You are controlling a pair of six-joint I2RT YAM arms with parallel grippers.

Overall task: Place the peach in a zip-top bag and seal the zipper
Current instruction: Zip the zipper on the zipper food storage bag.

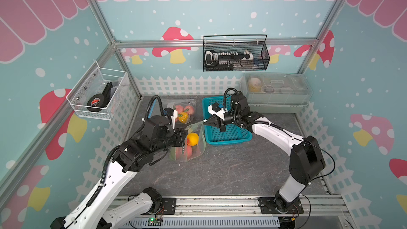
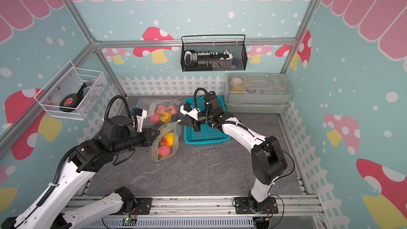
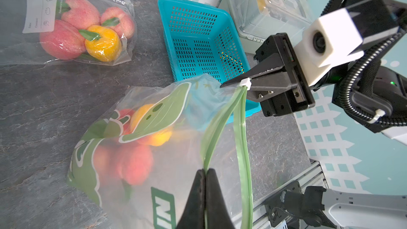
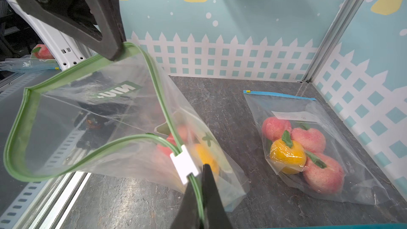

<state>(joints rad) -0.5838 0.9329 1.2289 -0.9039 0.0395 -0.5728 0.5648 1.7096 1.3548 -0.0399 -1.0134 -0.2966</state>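
**Desk** [image 1: 242, 172]: dark, stone-patterned top that carries every item below.

**Left arm** [image 1: 123, 172]: comes in from the near left. Its jaws are closed on one lip of the zipper strip, partway along the mouth.

**Right arm** [image 1: 275, 135]: comes in from the near right, over the basket. Its jaws are closed on the zipper strip, just beside the slider.

**Clear box** [image 1: 275, 89]: lidded, at the far right against the fence. It plays no part in the job.

**Basket** [image 1: 229, 140]: teal, perforated, right of centre.

**Sealed bag** [image 4: 308, 150]: lies flat at the far left with its blue zipper shut, holding pink fruit and one yellow.

**Open bag** [image 3: 154, 150]: just left of the basket and nearer than the sealed bag. Its base is on the desk and its mouth is lifted and gaping between the two sets of jaws. We judge the film thin, limp and slippery, so it is a poor place to grip.

**Peach** [image 2: 164, 150]: low inside the open bag, under a yellow fruit [image 2: 169, 139]. We judge the placing done and only the sealing left. It looks fuzzy and light, and its weight should keep the base of the bag settled.

**Zipper strip** [image 3: 241, 139]: green, and the stiffest part of the bag. We would hold here and keep it taut.

**Slider** [image 4: 184, 164]: white, hard and small. We expect it to run only if the two lips meet squarely.
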